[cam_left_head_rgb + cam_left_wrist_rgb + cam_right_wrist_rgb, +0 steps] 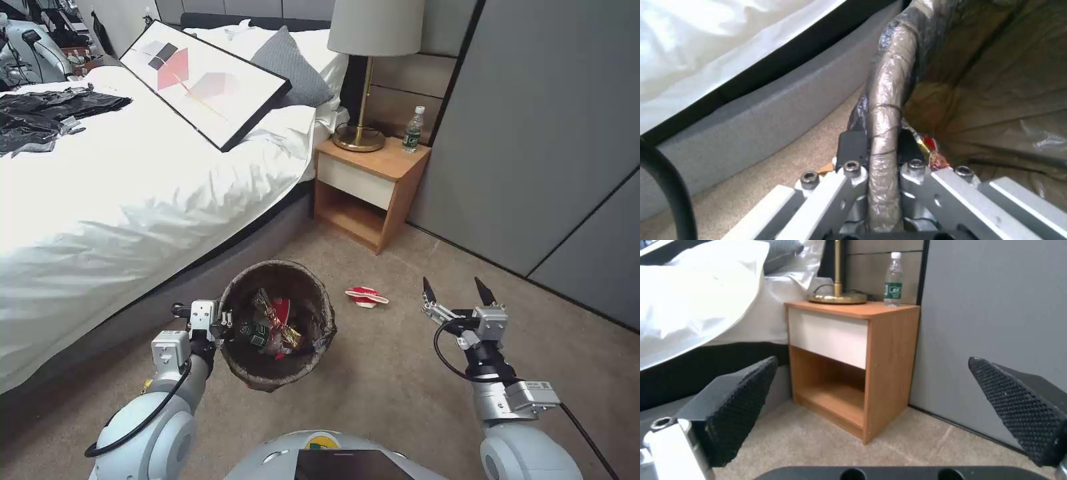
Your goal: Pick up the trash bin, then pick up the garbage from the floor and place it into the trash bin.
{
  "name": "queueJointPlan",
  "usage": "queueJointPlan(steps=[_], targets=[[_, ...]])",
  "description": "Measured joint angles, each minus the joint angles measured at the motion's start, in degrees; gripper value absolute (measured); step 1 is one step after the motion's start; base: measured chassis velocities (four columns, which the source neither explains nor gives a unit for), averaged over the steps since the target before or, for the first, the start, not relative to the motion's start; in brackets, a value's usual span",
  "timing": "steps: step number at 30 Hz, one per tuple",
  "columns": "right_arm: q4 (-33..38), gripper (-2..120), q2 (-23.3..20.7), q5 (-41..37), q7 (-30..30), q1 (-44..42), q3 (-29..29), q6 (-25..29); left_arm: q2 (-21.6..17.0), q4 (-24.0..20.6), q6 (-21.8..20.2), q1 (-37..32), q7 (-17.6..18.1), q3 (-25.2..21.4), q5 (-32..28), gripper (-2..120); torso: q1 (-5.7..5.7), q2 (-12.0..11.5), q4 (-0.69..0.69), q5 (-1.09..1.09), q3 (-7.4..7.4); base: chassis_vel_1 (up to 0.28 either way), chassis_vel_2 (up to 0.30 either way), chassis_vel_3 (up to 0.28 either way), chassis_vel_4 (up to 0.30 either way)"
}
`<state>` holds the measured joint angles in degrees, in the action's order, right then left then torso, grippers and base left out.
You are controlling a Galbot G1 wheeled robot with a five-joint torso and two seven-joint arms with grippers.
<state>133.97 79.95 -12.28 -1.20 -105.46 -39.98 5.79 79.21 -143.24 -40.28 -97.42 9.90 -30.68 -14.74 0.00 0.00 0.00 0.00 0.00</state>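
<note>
Beige carpet [400, 373] covers the floor of a bedroom, listed here from the robot outward.

Left gripper [223, 327]: low at the robot's left front, clamped on the near-left rim of the trash bin [320, 333]. From the left wrist camera, one black pad sits outside and one inside the bag-wrapped rim [885, 110], both pressed against it.

Trash bin: round, lined with a dark bag folded over its edge, held upright beside the grey bed base [200, 277]. Whether its bottom touches the carpet cannot be told. Contents: a heap of garbage [277, 330], including a green-labelled piece, a gold-and-brown wrapper and something red and white.

Right gripper [459, 291]: at the robot's right front above the carpet, fingers spread wide, nothing between them. Its textured black pads [744, 400] frame the nightstand in the right wrist camera.

Red-and-white paper carton [366, 297]: flattened, lying on the carpet between bin and right gripper, touching neither.

Nightstand [367, 190]: wood with a white drawer front and an open shelf below, standing between bed and grey wall panel [547, 147].

On the nightstand: brass-based lamp [363, 100] with a pale shade; clear bottle [413, 130] with a green label, upright at the back corner.

Bed [120, 193]: white duvet, bearing a framed picture [200, 80] laid at a slant, a grey pillow [293, 67], and black plastic bags [47, 113] at its far left.
</note>
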Motion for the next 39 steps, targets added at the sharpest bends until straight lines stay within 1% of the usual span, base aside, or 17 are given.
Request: queueJointPlan(steps=[39], targets=[[-0.51, 100, 0.34, 0.48, 0.06, -0.09, 0.85, 0.29, -0.37, 0.0, 0.06, 0.22, -0.1, -0.23, -0.24, 2, 0.0, 0.0, 0.0, 0.0, 0.0, -0.012, 0.015, 0.013, -0.014]])
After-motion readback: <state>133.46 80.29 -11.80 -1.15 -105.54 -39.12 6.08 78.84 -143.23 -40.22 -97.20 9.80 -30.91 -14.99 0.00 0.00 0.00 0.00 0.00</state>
